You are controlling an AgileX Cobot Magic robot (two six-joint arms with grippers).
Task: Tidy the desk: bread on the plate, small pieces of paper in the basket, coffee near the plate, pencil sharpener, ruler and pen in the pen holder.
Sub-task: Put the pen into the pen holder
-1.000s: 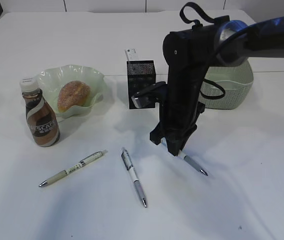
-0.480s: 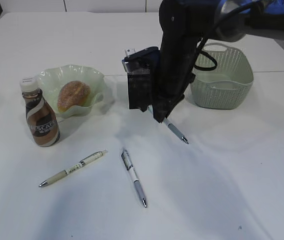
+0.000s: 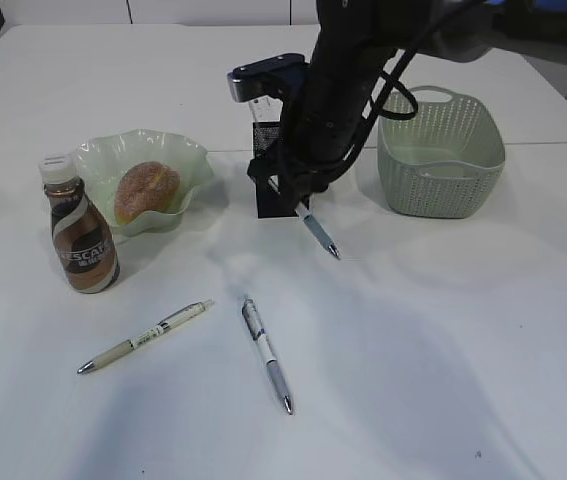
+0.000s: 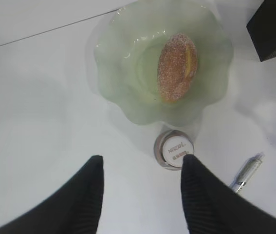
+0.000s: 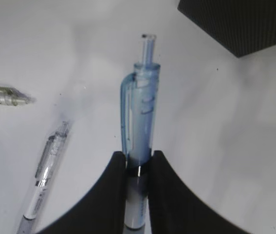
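A: What is the right tool (image 5: 138,163) doing?

B: It's clamped on a blue pen (image 5: 138,129), carried in the air just in front of the black pen holder (image 3: 275,180). The pen isn't in the holder yet.

A: And the left tool (image 4: 140,187)?

B: Its fingers stand apart with nothing between them, hovering above the coffee bottle (image 4: 174,149).

A: So what's finished?

B: The bread (image 3: 147,190) lies on the green plate (image 3: 189,160), and the coffee stands just beside that plate (that part looks settled). Something white pokes out of the holder; I can't tell what.

A: What's left?

B: Two more pens on the tabletop (image 3: 483,350): a pale pen (image 3: 145,337) and a white pen (image 3: 266,354). The basket (image 3: 441,165) contents are hidden; I see no paper scraps, sharpener or ruler lying out.
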